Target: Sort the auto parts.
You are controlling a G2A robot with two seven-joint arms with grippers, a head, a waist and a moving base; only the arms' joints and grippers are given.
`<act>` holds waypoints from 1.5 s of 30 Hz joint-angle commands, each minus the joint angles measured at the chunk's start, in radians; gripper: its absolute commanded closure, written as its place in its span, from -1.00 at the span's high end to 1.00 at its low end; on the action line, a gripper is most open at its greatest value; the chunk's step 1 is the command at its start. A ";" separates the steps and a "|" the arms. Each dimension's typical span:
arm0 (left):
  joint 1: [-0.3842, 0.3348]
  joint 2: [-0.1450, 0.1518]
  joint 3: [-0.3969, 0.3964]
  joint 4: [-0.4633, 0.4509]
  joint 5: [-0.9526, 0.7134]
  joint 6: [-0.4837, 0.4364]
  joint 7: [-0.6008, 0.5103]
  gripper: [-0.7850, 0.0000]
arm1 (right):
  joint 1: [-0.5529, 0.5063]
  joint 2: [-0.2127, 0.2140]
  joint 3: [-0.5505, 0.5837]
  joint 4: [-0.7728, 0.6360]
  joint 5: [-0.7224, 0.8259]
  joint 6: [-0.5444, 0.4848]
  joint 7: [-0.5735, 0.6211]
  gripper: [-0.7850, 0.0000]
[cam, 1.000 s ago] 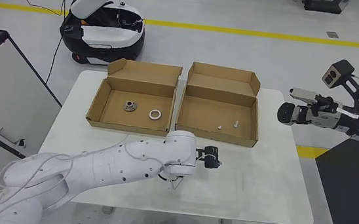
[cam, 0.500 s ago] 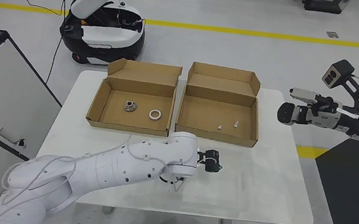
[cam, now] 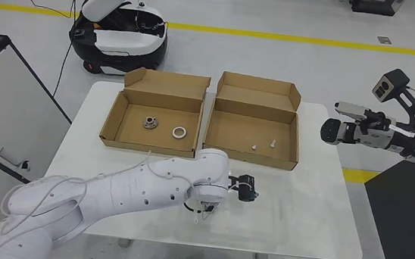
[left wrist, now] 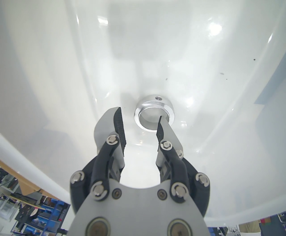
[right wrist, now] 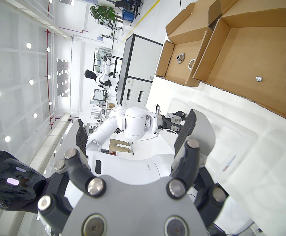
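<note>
A metal ring (left wrist: 154, 99) lies flat on the table (left wrist: 156, 44) just near of the right box (cam: 248, 161), under the spread fingers of the left gripper (left wrist: 138, 116). Likely stiff and slippery (dense for its size), it looks best pinched across its wall; the right gripper (right wrist: 135, 120) hangs unclenched.

The shaft collar (left wrist: 154, 112) is bright, smooth, polished metal. It lies on a glossy white tabletop (left wrist: 190, 44) that mirrors the ceiling lights. The left hand (left wrist: 138, 115) has satin grey metal fingers (left wrist: 171, 134) faced with black ribbed rubber pads (left wrist: 118, 126), and the right hand (right wrist: 135, 119) looks the same. The left box (cam: 162, 93) and right box (cam: 245, 137) are matt brown cardboard. The flanged part (cam: 150, 122) looks like dull grey metal.
</note>
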 commanded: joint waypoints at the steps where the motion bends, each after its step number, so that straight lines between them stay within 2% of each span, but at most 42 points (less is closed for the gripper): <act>1: 0.001 -0.001 0.000 0.007 0.000 -0.001 0.001 -0.07 | 0.000 0.000 0.000 0.000 0.000 0.000 0.000 1.00; 19: 0.018 -0.012 -0.023 0.039 0.009 -0.004 0.013 -0.18 | 0.000 0.000 0.000 0.000 0.000 0.000 0.000 1.00; 45: 0.022 -0.023 -0.006 0.072 -0.010 -0.013 0.013 -0.20 | 0.000 0.000 0.000 0.000 0.000 0.000 0.000 1.00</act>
